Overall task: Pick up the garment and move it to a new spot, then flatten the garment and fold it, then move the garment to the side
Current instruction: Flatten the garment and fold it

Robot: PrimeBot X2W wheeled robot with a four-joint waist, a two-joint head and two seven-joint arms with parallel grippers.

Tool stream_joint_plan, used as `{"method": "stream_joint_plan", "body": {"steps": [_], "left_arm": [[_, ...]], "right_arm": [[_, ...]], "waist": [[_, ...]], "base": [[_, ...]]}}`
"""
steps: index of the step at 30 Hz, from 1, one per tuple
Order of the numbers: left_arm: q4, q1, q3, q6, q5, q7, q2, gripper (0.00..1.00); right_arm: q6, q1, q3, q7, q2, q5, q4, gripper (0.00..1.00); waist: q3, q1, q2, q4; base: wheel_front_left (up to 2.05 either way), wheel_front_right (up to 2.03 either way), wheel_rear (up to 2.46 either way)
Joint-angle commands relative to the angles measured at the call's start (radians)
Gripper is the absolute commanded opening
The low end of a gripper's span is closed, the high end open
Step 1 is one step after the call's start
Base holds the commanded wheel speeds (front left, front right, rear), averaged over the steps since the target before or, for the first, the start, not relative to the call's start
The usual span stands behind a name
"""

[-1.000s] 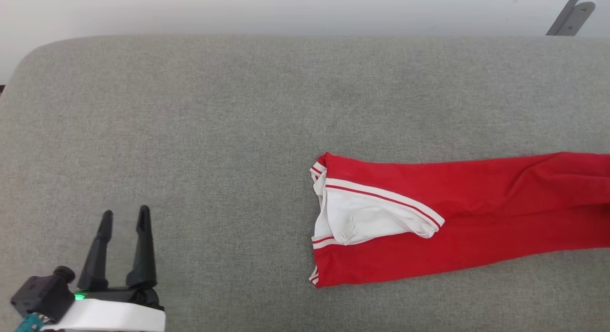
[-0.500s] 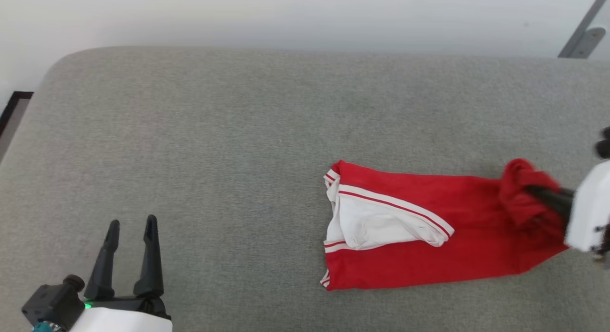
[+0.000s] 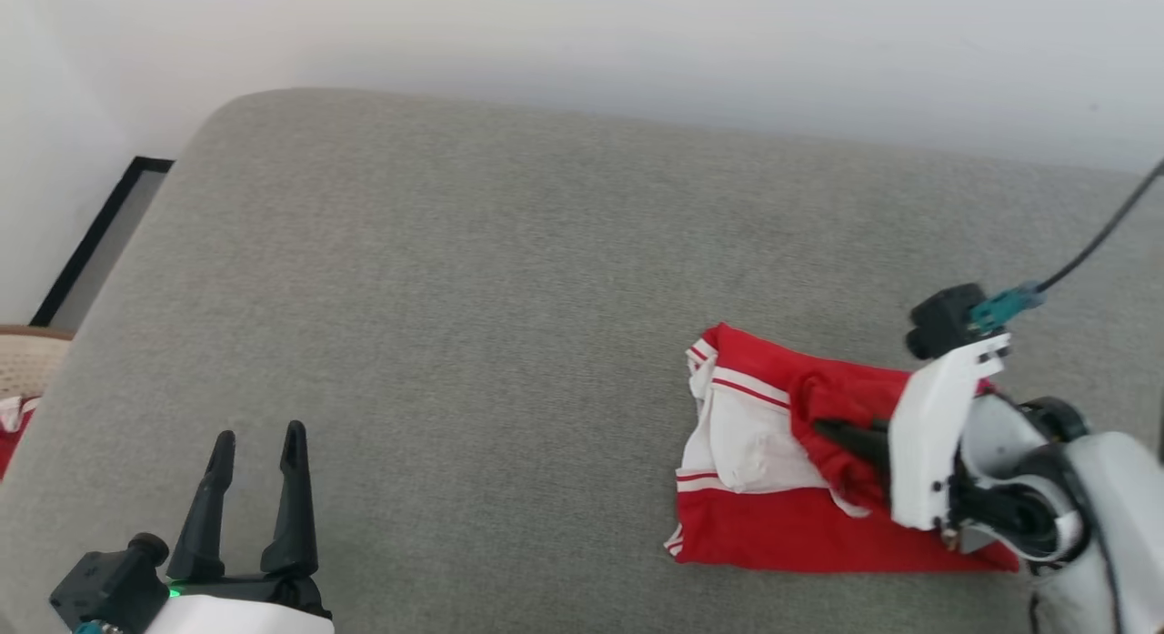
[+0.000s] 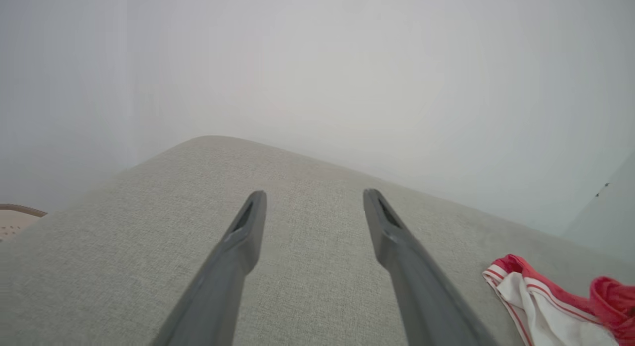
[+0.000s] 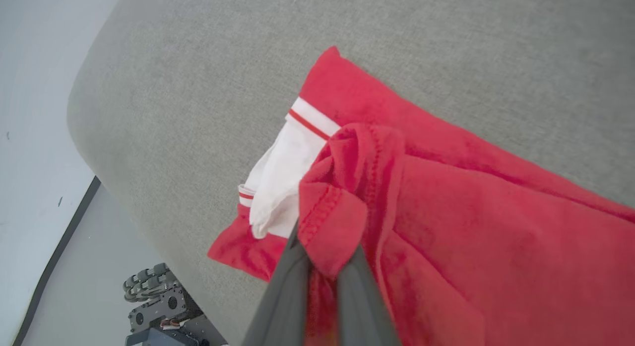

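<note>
The garment [image 3: 782,529], a red jersey with a white sleeve part and striped trim, lies on the grey cushion [image 3: 500,279] at the right. My right gripper [image 3: 832,429] is shut on its red hem and holds that end doubled back over the rest. In the right wrist view the fingers [image 5: 292,281] pinch the bunched hem of the garment [image 5: 471,227]. My left gripper [image 3: 256,434] stands open and empty at the lower left, far from the cloth. Its left wrist view shows the gripper [image 4: 315,197] with jaws spread over bare cushion and the garment [image 4: 545,306] at the lower right.
A white wall runs behind the cushion. A beige basket [image 3: 23,366] with a small red-white cloth [image 3: 9,425] sits past the cushion's left edge, beside a dark-framed floor strip [image 3: 100,243]. Bare cushion lies left of and behind the jersey.
The camera has shifted. My right gripper came into view and carried the jersey's right end leftward over itself, so the cloth now lies much shorter. The left gripper stayed open and moved a little.
</note>
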Motion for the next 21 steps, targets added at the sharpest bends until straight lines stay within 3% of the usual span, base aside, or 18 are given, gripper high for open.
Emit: {"method": "stream_joint_plan", "body": {"steps": [1, 4, 5, 6, 7, 13, 21], "left_arm": [[-0.001, 0.009, 0.005, -0.003, -0.009, -0.005, -0.003, 1.00], [0.001, 0.006, 0.002, -0.003, -0.010, -0.005, -0.003, 1.00], [0.001, 0.006, 0.002, -0.003, -0.010, -0.005, -0.004, 1.00], [0.001, 0.006, 0.001, -0.003, -0.011, -0.005, -0.005, 1.00], [0.002, 0.006, 0.000, -0.003, -0.012, -0.005, -0.005, 1.00], [0.001, 0.013, 0.004, -0.003, -0.023, -0.005, 0.003, 1.00], [-0.005, 0.032, 0.033, -0.003, -0.024, -0.005, 0.012, 1.00]], "right_arm": [[0.000, -0.012, 0.013, -0.013, 0.009, 0.010, 0.016, 0.00], [0.000, -0.040, 0.071, -0.039, 0.017, 0.013, 0.060, 0.00], [0.000, -0.049, 0.082, -0.052, 0.023, 0.017, 0.074, 0.17], [0.000, -0.060, 0.094, -0.066, 0.024, 0.014, 0.086, 0.41], [0.000, -0.071, 0.111, -0.076, 0.021, 0.010, 0.092, 1.00], [0.000, -0.116, 0.139, -0.132, 0.007, 0.058, 0.110, 1.00], [0.000, -0.090, 0.077, -0.216, -0.041, 0.072, 0.051, 1.00]], "waist": [[-0.005, 0.0000, -0.0001, 0.016], [-0.006, 0.0000, -0.0001, 0.033], [-0.006, 0.0000, -0.0001, 0.037], [-0.006, 0.0000, -0.0001, 0.040], [-0.006, 0.0000, -0.0001, 0.044], [-0.011, 0.0000, -0.0001, 0.042], [-0.023, 0.0000, -0.0001, -0.009]], "base": [[0.00, 0.00, 0.00], [0.00, 0.00, 0.00], [0.00, 0.00, 0.00], [0.00, 0.00, 0.00], [0.00, 0.00, 0.00], [0.00, 0.00, 0.00], [0.00, 0.00, 0.00]]}}
